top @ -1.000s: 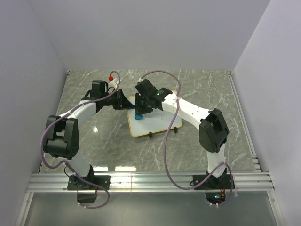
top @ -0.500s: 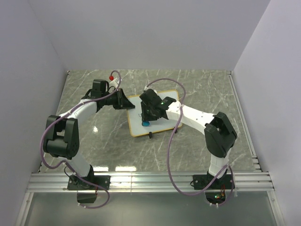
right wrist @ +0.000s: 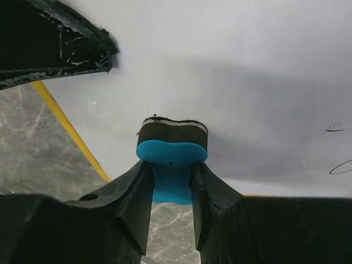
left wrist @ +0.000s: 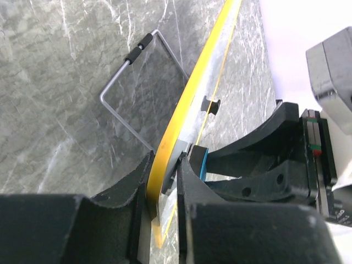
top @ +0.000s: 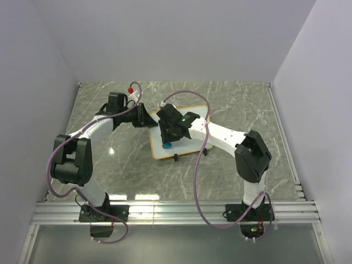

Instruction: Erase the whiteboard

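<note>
So, Ana, where is the whiteboard (top: 177,150) sitting?

Middle of the counter (top: 242,104), Ben, between the two arms, with its small black feet (top: 176,158) at the near edge. From above it looks laid down, though I can't tell whether it lies quite flat.

And the left claw (top: 147,120)?

From above it just meets the board's left edge. Its own wrist camera shows more: the two fingers are pinched almost together on the yellow-orange frame (left wrist: 192,93), one on each face. That camera also catches a bent wire stand (left wrist: 129,82) with black tips, on the side of the board away from the eraser.

What about the right claw (top: 167,141)?

It's over the board's near-left part, pointing down. Overhead you only get a blue speck at its tip. The right wrist view makes it plain: the fingers are clamped tight on a blue eraser (right wrist: 171,157), and the eraser's dark pad is pressed against the white surface.

Any writing?

Too faint from above. The right wrist camera shows a few thin dark scribbles (right wrist: 336,130) at the right of its picture, apart from the eraser.

Do the claws touch?

They're near each other but apart. The left wrist view has the right claw just beyond the frame, with a sliver of blue between its fingers.
</note>
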`<act>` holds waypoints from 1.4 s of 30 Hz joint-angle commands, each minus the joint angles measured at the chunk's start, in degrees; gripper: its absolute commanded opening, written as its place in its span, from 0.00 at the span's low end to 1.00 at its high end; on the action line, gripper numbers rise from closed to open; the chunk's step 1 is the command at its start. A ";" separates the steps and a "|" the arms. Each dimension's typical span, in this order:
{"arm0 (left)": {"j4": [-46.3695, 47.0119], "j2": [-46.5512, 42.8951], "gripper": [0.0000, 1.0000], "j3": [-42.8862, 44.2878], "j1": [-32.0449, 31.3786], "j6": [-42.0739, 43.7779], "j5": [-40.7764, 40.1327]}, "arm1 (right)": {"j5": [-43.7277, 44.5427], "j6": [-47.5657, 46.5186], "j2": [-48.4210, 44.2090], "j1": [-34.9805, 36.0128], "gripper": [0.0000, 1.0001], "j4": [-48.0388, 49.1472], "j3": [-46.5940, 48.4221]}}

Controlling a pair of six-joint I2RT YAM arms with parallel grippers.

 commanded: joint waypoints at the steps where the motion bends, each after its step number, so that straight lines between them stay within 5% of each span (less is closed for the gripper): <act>1: -5.31 1.04 0.00 1.53 -1.73 1.40 -5.73 | -2.43 -1.37 2.97 0.89 0.00 3.23 0.85; 17: -6.27 0.51 0.00 1.97 -2.17 0.96 -6.26 | 5.30 -2.60 6.93 -1.04 0.00 -0.99 9.64; 29: -7.42 -0.28 0.00 1.61 -2.35 1.66 -6.96 | 9.26 2.76 4.91 -9.22 0.00 -2.49 -0.46; 42: -7.60 0.07 0.00 2.05 -2.26 2.37 -8.19 | 5.30 -0.93 -7.56 -5.97 0.00 6.30 -10.93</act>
